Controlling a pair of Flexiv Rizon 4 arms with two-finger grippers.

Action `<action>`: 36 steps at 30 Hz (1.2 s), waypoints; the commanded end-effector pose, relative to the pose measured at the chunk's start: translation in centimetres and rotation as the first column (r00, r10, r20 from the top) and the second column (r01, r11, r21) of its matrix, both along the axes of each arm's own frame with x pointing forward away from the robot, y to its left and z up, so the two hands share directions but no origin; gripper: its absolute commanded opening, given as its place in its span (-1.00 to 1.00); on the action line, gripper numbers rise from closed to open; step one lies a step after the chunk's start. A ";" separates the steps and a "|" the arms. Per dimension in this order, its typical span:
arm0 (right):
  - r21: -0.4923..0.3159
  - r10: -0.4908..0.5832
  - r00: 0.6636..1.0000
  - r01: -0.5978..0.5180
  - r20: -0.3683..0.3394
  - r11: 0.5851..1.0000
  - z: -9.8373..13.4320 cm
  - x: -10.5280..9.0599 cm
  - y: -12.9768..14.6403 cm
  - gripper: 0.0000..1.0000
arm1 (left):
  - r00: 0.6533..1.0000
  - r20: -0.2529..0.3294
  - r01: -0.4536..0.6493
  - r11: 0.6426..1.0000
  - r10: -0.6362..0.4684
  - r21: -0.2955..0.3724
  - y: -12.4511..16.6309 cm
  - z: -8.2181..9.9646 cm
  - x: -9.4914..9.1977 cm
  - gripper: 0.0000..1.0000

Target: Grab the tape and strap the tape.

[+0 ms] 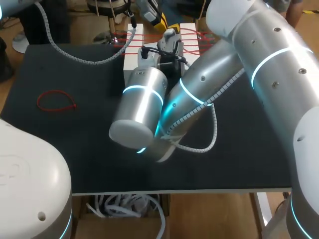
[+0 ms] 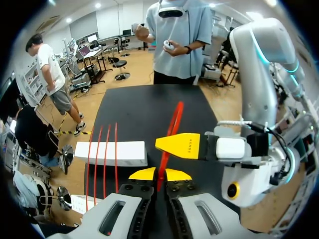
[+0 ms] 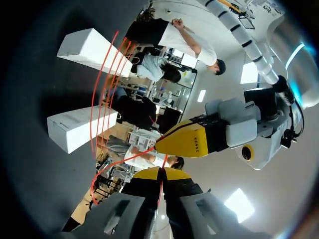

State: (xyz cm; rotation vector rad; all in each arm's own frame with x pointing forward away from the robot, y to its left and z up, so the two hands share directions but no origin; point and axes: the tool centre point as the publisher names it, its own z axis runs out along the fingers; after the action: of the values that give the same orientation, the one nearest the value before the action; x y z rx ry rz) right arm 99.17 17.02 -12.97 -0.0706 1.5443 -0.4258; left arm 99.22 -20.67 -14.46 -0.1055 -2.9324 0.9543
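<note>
tape (image 2: 172,129) red | boxes (image 3: 79,127) white | table (image 1: 75,149) black | fingertips (image 2: 142,174) yellow | right arm rings (image 1: 144,91) seemingly cyan

This looks to me like a robotics lab: my right arm (image 1: 279,74) and left arm (image 1: 30,184), bare metal with lit rings, bend over a black-topped table (image 1: 75,149). Just ahead of my left gripper (image 2: 160,174), which is pinching a red tie (image 2: 173,124), lies a plain white block (image 2: 127,153) strung with red bands (image 2: 116,159) (a second block stands beside it).
</note>
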 end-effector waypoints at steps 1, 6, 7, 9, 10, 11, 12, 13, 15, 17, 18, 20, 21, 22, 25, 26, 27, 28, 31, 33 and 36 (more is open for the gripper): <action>-0.002 -0.006 1.000 0.006 -0.010 1.000 0.3 0.1 0.6 -1.00 | 1.000 -0.002 0.001 1.000 -0.001 0.004 -0.1 0.1 0.0 -1.00; -0.009 -0.012 1.000 0.012 -0.015 1.000 0.3 0.2 1.0 -1.00 | 1.000 -0.002 0.001 1.000 -0.001 0.004 -0.1 0.1 0.0 -1.00; -0.012 -0.013 1.000 0.012 -0.015 1.000 0.3 0.3 1.1 -1.00 | 1.000 -0.002 0.001 1.000 -0.001 0.004 -0.1 0.1 0.0 -1.00; -0.015 -0.013 1.000 0.013 -0.015 1.000 0.2 0.3 1.3 -1.00 | 1.000 -0.002 0.001 1.000 -0.001 0.004 -0.1 0.1 0.0 -1.00; -0.017 -0.013 1.000 0.013 -0.015 1.000 0.1 0.3 1.4 -1.00 | 1.000 -0.002 0.001 1.000 -0.001 0.004 -0.1 0.1 0.0 -1.00; -0.018 -0.013 1.000 0.013 -0.015 1.000 0.1 0.4 1.4 -1.00 | 1.000 -0.002 0.001 1.000 -0.001 0.004 -0.1 0.1 0.0 -1.00; -0.021 -0.013 1.000 0.013 -0.014 1.000 0.0 0.4 1.5 -1.00 | 1.000 -0.002 0.001 1.000 -0.001 0.004 -0.1 0.1 0.0 -1.00; -0.024 -0.013 1.000 0.013 -0.014 1.000 0.0 0.5 1.6 -1.00 | 1.000 -0.002 0.001 1.000 -0.001 0.004 -0.1 0.1 0.0 -1.00; -0.026 -0.012 1.000 0.012 -0.014 1.000 -0.1 0.5 1.7 -1.00 | 1.000 -0.002 0.001 1.000 -0.001 0.004 -0.1 0.1 0.0 -1.00; -0.028 -0.008 1.000 0.007 -0.013 1.000 -0.1 0.6 1.8 -1.00 | 1.000 -0.002 0.001 1.000 -0.001 0.004 -0.1 0.1 0.0 -1.00; -0.030 -0.005 1.000 0.005 -0.012 1.000 0.0 0.6 1.8 -1.00 | 1.000 -0.002 0.001 1.000 -0.001 0.004 -0.1 0.1 0.0 -1.00; -0.024 0.002 1.000 -0.002 -0.011 1.000 0.1 0.6 1.7 -1.00 | 1.000 -0.002 0.001 1.000 -0.001 0.004 -0.1 0.1 0.0 -1.00; -0.020 0.006 1.000 -0.007 -0.013 1.000 0.2 0.6 1.5 -1.00 | 1.000 -0.002 0.001 1.000 -0.001 0.004 -0.1 0.1 0.0 -1.00; -0.016 0.009 1.000 -0.010 -0.013 1.000 0.2 0.5 1.3 -0.84 | 1.000 -0.002 0.001 1.000 -0.001 0.004 -0.1 0.1 0.0 -1.00; -0.013 0.022 1.000 -0.022 -0.013 1.000 0.4 0.3 0.8 -0.46 | 1.000 -0.002 0.001 1.000 -0.001 0.004 -0.1 0.1 0.0 -1.00; -0.015 0.027 1.000 -0.027 -0.011 1.000 0.5 0.1 0.6 -0.45 | 1.000 -0.002 0.001 1.000 -0.001 0.004 -0.1 0.1 0.0 -1.00; -0.017 0.032 0.999 -0.032 -0.012 0.999 0.5 -0.1 0.3 -0.44 | 1.000 -0.002 0.001 1.000 -0.001 0.004 -0.1 0.1 0.0 -1.00; -0.017 0.037 0.999 -0.038 -0.011 0.999 0.6 -0.3 0.1 -0.47 | 1.000 -0.002 0.001 1.000 -0.001 0.004 -0.1 0.1 0.0 -1.00; -0.019 0.064 0.998 -0.064 -0.011 0.998 0.8 -1.2 -1.0 -0.65 | 1.000 -0.002 0.001 1.000 -0.001 0.004 -0.1 0.1 0.0 -1.00; -0.020 0.085 0.996 -0.085 -0.011 0.996 0.9 -2.0 -1.8 -0.64 | 1.000 -0.002 0.001 1.000 -0.001 0.004 -0.1 0.1 0.0 -1.00; -0.021 0.113 0.994 -0.114 -0.009 0.993 1.1 -3.4 -2.8 -0.62 | 1.000 -0.002 0.001 1.000 -0.001 0.004 -0.1 0.1 0.0 -1.00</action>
State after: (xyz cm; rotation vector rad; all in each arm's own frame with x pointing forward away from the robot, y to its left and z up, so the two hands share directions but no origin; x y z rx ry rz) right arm 97.28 16.20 -12.27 -0.1098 1.5154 -0.4137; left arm 99.22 -20.76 -14.42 -0.1066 -2.9316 0.9554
